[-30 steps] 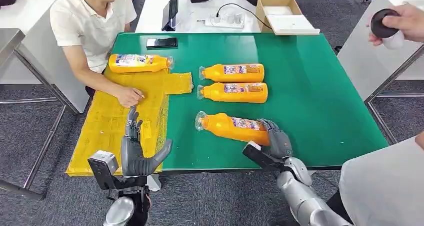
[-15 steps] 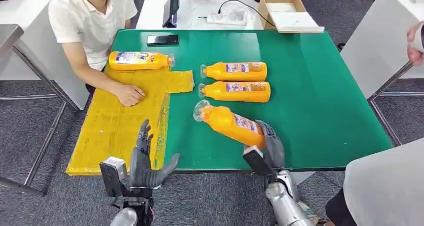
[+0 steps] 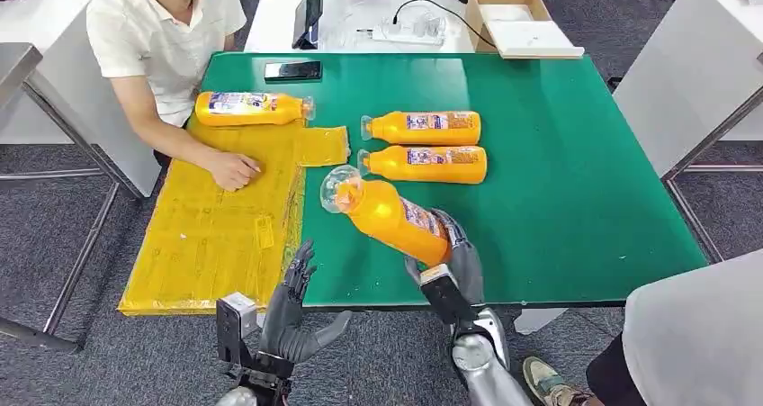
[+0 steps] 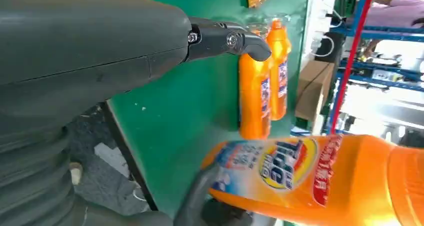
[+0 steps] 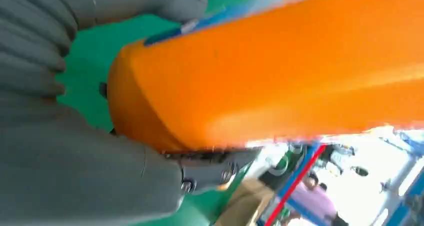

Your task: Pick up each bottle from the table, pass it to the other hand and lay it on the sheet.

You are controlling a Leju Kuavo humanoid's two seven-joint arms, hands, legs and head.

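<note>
My right hand (image 3: 454,262) grips the base end of an orange bottle (image 3: 387,215) and holds it tilted above the green table (image 3: 576,181), clear cap end pointing up and left. The right wrist view has the same bottle (image 5: 280,75) clasped between thumb and fingers. My left hand (image 3: 290,311) is open below the table's near edge, fingers spread toward the bottle; the held bottle (image 4: 310,178) shows close in the left wrist view. Two more orange bottles (image 3: 423,128) (image 3: 425,164) lie side by side mid-table. Another bottle (image 3: 250,109) lies at the yellow sheet's (image 3: 211,226) far end.
A person in a white shirt (image 3: 157,37) sits at the far left, one hand (image 3: 232,170) resting on the sheet. A phone (image 3: 292,71) lies at the table's far edge. Another person's grey clothing (image 3: 693,334) is at the near right. A cardboard box (image 3: 517,23) sits beyond the table.
My right hand has lifted the bottle off the table and carried it leftward, tilting its cap end up. My left hand has shifted right, toward it. The person's hand at the upper right has left the frame.
</note>
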